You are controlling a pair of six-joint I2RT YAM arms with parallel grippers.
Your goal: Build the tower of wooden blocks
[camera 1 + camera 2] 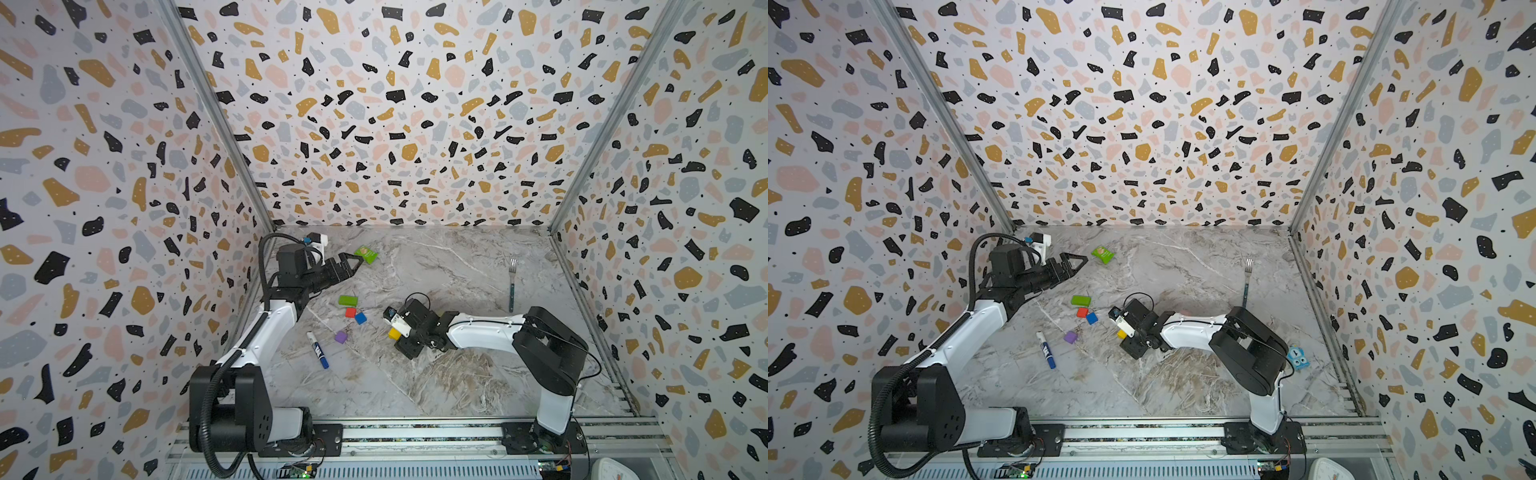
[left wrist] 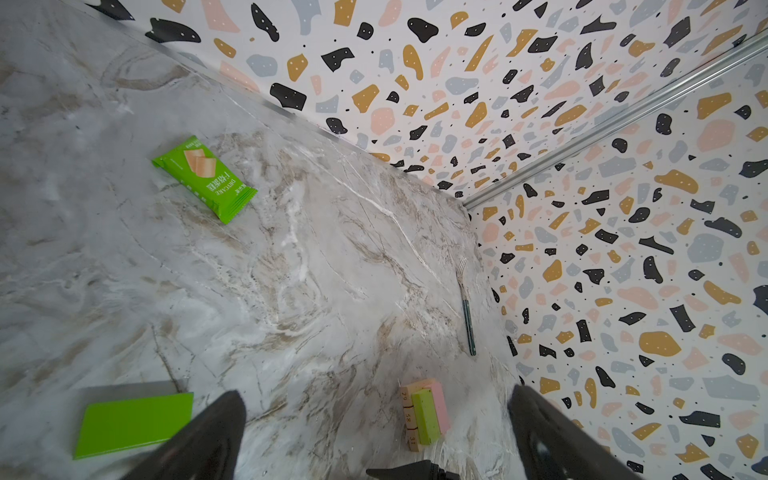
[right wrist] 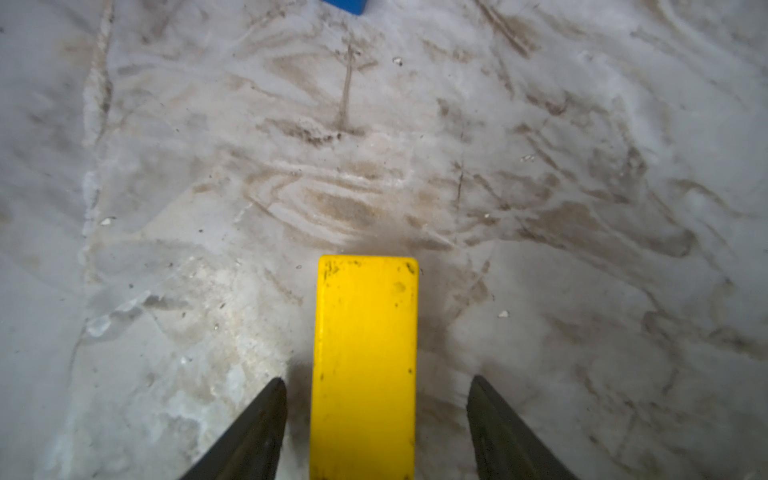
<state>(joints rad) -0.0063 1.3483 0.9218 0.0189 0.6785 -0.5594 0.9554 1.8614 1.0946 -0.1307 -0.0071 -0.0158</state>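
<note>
The right gripper [image 3: 376,379] is hovering low over the marble table [image 1: 415,386] near the middle of both top views. Its jaws are standing apart on either side of a yellow block [image 3: 365,332], with a gap at each flank. The left gripper [image 1: 351,262] is hanging spread wide at the table's upper left, holding nothing, just beside a green packet [image 1: 366,254]. The tower [image 2: 424,411], tan bars with pink and lime ones on top, is showing only in the left wrist view, standing near a fork [image 2: 467,307]. A green block [image 1: 348,300], red cube [image 1: 350,312], blue cube [image 1: 360,318] and purple cube [image 1: 340,336] are lying loose left of centre, near a marker [image 1: 318,350].
</note>
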